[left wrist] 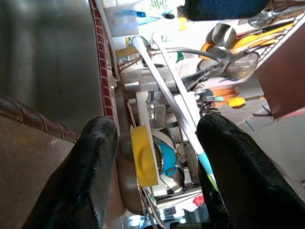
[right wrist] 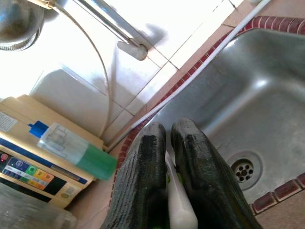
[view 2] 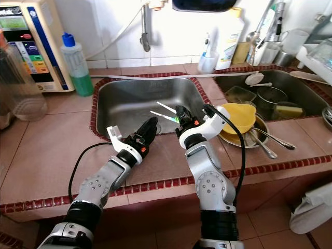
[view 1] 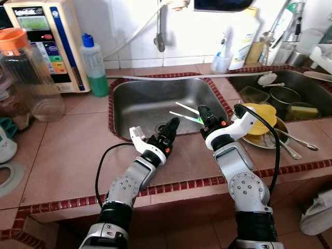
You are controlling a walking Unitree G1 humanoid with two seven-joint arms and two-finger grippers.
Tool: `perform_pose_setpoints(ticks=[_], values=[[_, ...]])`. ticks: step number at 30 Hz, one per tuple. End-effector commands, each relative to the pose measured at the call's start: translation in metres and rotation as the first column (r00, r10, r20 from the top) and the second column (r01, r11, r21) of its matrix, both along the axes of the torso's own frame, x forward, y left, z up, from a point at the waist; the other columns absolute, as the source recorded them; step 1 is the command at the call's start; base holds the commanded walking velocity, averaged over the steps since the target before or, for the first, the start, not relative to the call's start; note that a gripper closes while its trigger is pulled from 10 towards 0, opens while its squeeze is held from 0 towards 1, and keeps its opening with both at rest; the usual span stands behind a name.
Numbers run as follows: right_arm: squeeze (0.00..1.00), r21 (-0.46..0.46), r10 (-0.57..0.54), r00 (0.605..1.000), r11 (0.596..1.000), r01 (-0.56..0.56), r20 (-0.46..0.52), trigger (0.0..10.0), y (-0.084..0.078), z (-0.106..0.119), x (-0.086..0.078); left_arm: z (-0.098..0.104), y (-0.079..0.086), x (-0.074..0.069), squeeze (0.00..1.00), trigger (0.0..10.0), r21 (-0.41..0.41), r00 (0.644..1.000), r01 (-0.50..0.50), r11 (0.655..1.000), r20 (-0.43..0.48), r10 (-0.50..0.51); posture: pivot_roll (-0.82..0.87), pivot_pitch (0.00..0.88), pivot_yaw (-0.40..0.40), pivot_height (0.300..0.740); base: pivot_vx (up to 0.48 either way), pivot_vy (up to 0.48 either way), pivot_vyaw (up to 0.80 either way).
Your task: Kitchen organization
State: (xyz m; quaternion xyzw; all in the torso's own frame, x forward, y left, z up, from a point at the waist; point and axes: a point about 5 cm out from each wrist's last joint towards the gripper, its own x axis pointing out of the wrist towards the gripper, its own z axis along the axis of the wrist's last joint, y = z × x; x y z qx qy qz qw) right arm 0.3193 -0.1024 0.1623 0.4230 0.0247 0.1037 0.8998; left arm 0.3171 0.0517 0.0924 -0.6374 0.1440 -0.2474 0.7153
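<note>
Your right gripper (view 1: 203,117) is clamped on two white chopsticks (view 1: 185,112) with green lower ends, poking out over the sink (view 1: 136,104). Your left gripper (view 1: 170,130), beside it, is spread and empty. No label is legible.
</note>
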Motion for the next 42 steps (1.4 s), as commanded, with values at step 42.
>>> perform_pose_setpoints(ticks=[42], values=[[0.0,-0.016,-0.022,1.0,1.0,0.022,0.022,0.0,-0.0015,0.0046,-0.0005,0.116,-0.0027,0.0405,1.0,10.0,0.478,0.811,-0.423,0.77,0.578,0.087,0.06,0.0,0.021,0.74,0.0,0.0,0.0]])
